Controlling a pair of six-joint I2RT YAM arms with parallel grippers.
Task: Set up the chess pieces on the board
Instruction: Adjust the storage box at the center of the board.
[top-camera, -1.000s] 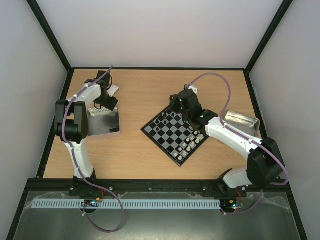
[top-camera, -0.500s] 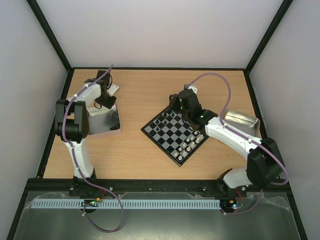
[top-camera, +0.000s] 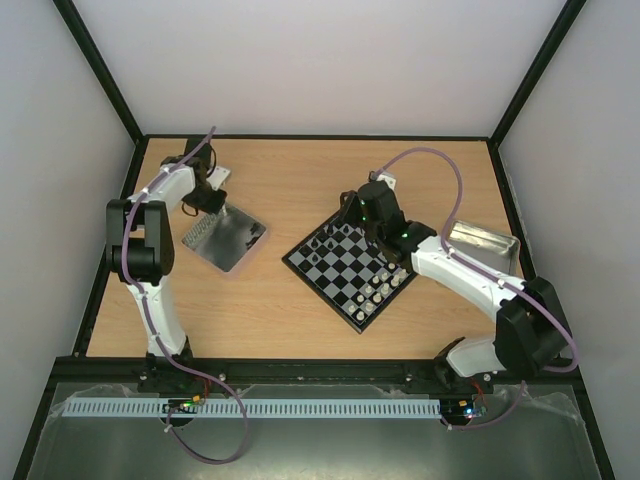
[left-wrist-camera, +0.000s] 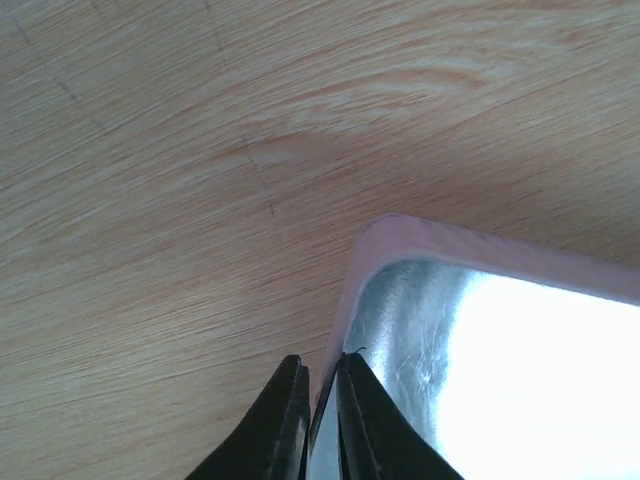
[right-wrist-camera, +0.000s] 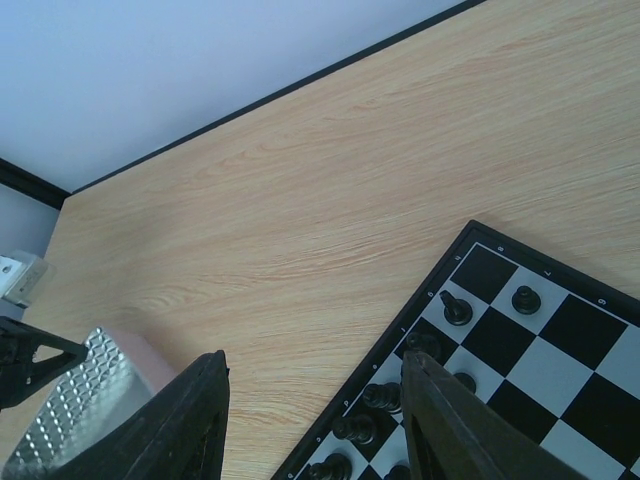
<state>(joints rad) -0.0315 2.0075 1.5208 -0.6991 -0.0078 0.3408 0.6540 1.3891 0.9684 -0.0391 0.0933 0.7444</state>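
Left wrist view shows the left gripper (left-wrist-camera: 320, 365) with its black fingers pinched nearly together on the rim of a shiny rectangular metal tray (left-wrist-camera: 480, 245). The right gripper (right-wrist-camera: 312, 358) hangs half open and empty over the far corner of the small grey-checkered chessboard (right-wrist-camera: 560, 360). Tiny black chess pieces (right-wrist-camera: 457, 308) stand there, and silvery-white pieces (top-camera: 385, 290) line the opposite edge.

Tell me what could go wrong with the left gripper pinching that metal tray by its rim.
The left gripper holds the metal tray only by its thin rim near a corner, so it may slip or swing.
The right gripper hangs open above the black pieces; lowering could topple them.
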